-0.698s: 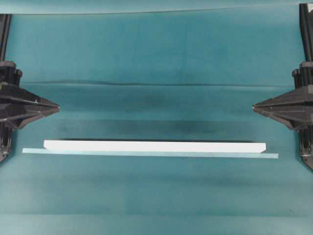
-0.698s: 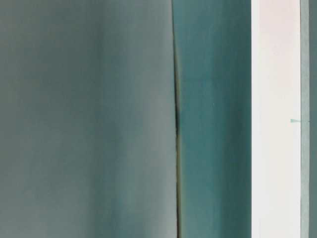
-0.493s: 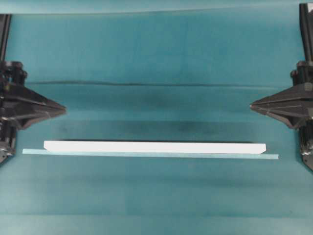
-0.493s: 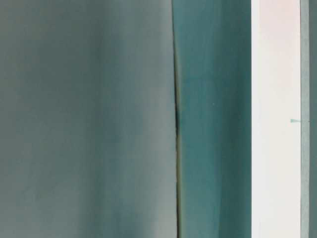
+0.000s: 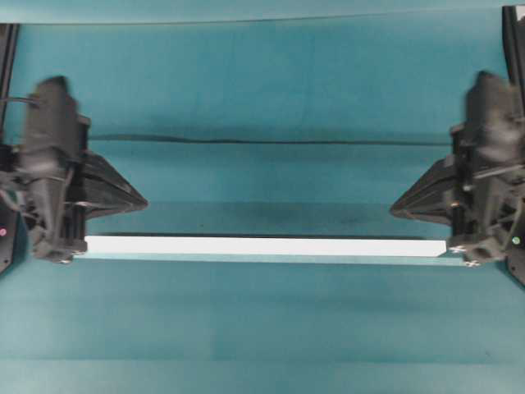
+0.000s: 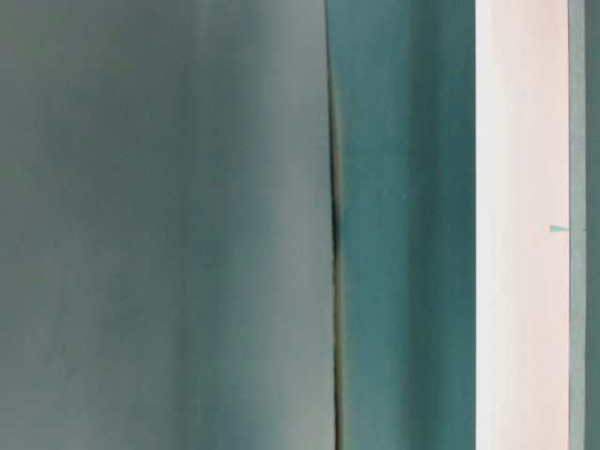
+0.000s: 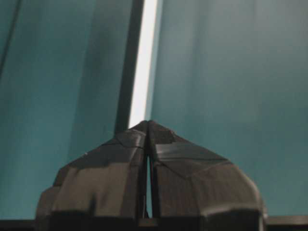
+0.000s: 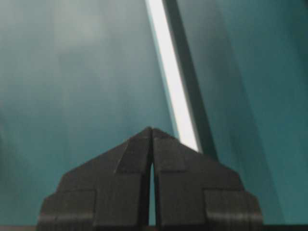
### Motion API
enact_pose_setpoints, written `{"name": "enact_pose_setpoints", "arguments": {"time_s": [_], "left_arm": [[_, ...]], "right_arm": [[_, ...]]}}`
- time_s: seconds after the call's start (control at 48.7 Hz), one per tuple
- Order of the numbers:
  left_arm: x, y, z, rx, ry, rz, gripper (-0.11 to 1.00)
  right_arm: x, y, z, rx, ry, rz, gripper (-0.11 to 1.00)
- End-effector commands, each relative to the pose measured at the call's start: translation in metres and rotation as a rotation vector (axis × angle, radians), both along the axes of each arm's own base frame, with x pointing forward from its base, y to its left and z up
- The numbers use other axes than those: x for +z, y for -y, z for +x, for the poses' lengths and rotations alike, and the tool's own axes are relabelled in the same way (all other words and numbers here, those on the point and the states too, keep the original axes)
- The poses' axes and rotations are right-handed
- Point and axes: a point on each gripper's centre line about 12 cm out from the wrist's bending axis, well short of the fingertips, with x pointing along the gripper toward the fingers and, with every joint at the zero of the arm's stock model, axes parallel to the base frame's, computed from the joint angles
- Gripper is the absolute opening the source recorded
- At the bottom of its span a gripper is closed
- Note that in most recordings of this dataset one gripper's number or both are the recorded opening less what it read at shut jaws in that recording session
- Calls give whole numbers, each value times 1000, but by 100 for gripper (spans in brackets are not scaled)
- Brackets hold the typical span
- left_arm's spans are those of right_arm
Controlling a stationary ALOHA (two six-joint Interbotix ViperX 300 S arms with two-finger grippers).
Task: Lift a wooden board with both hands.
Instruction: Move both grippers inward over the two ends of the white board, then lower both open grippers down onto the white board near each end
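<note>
The wooden board [image 5: 262, 246] is a long white plank lying flat across the teal cloth. It also shows as a bright bar in the table-level view [image 6: 520, 225] and in both wrist views [image 7: 144, 62] [image 8: 173, 82]. My left gripper [image 5: 143, 199] is shut and holds nothing, its tip pointing inward just behind the board's left part. My right gripper [image 5: 394, 209] is shut and holds nothing, mirrored at the right. The left arm's wrist overhangs the board's left end and hides it; the right end is in view. Seen from the wrists, the shut tips [image 7: 147, 123] [image 8: 151, 129] sit before the board.
A thin pale teal strip [image 5: 262, 259] lies along the board's near edge. A fold in the cloth [image 5: 262, 141] runs across the table behind the grippers, also seen as a dark crease [image 6: 335, 225]. Arm bases stand at the far corners.
Both arms have swung inward and toward the board, so the left wrist now covers its left end, while the right end still shows. The grippers stay shut. The board and strip have not moved.
</note>
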Motion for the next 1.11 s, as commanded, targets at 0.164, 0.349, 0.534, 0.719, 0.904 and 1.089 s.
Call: {"name": "enact_pose_setpoints", "arguments": {"time_s": [0.164,0.349,0.534,0.719,0.904,1.089], "left_arm": [[-5,8,26,-33,-241,18,-2],[-9,10,38,-55,-334,44,-2],[-11,9,40,-107,-343,86,-2],[-12,9,39,-111,-346,88,-2],[-17,9,37,-106,-358,84,12],[-29,8,34,-95,-393,76,63]], "right_arm": [[-16,-4,30,72,-259,-26,0],[-19,-1,50,156,-359,-101,0],[-22,0,62,234,-415,-146,0],[-29,0,65,245,-456,-141,5],[-31,0,66,237,-461,-134,41],[-37,2,63,214,-489,-139,90]]}}
